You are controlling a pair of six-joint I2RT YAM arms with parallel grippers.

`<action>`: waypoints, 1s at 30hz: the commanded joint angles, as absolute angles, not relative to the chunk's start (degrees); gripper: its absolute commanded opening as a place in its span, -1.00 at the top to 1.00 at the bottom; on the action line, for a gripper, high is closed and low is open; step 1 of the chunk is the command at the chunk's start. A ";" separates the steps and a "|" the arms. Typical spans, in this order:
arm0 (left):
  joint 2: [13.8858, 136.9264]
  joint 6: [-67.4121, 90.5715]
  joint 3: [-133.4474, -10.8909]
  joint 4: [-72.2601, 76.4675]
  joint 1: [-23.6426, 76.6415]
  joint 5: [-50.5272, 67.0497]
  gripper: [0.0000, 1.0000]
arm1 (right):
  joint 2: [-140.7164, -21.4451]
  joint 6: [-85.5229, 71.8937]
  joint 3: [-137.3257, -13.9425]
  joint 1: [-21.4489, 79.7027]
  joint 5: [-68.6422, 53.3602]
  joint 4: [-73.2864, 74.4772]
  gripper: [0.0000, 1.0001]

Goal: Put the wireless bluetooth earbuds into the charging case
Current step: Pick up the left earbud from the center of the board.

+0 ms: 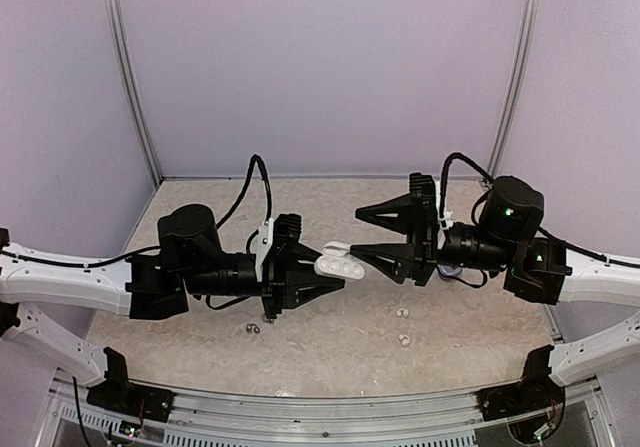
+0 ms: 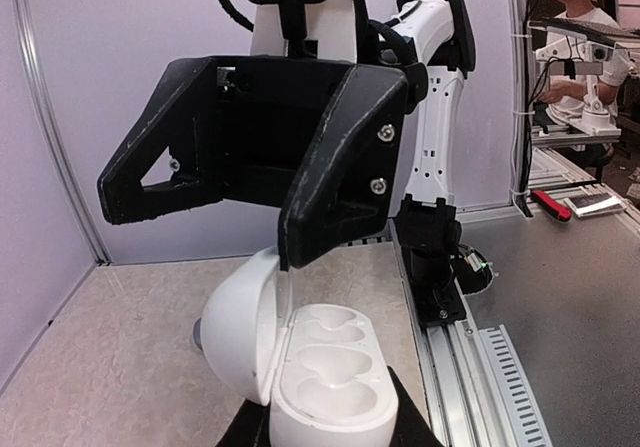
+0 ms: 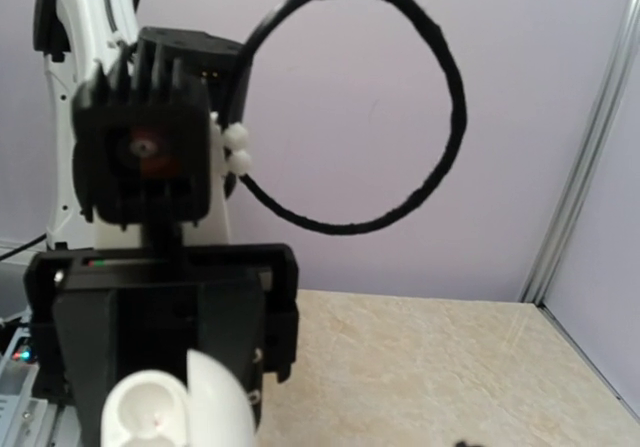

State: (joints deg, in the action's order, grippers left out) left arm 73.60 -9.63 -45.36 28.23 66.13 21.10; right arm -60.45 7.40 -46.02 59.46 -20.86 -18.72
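Now we pinch the open charging case (image 1: pixel 335 262) with our left gripper (image 1: pixel 328 273), our right gripper (image 1: pixel 356 233) spread beside it.

The open white charging case (image 2: pixel 325 392) sits at bottom centre; the right gripper (image 2: pixel 205 225), jaws spread, hangs just above its lid (image 2: pixel 240 327).

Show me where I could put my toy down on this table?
Bare table runs along the back wall. Another free patch lies near the front edge, between the dark earbuds and the white earbuds. The middle is crowded: the left gripper holds the charging case there, with the right gripper open right beside it.
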 commanded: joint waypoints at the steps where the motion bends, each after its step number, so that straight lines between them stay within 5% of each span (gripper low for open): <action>1: 73.69 -9.21 -44.50 30.28 65.94 23.01 1.00 | -60.21 7.98 -46.82 58.91 -17.67 -17.70 -0.14; 13: 75.96 -3.81 -44.41 31.14 62.45 22.44 1.00 | -58.89 8.15 -48.40 58.89 -26.93 -15.07 -0.28; 30: 72.68 -0.26 -36.34 37.17 59.16 22.67 1.00 | -52.90 -9.60 -44.00 52.96 -6.54 11.22 -0.01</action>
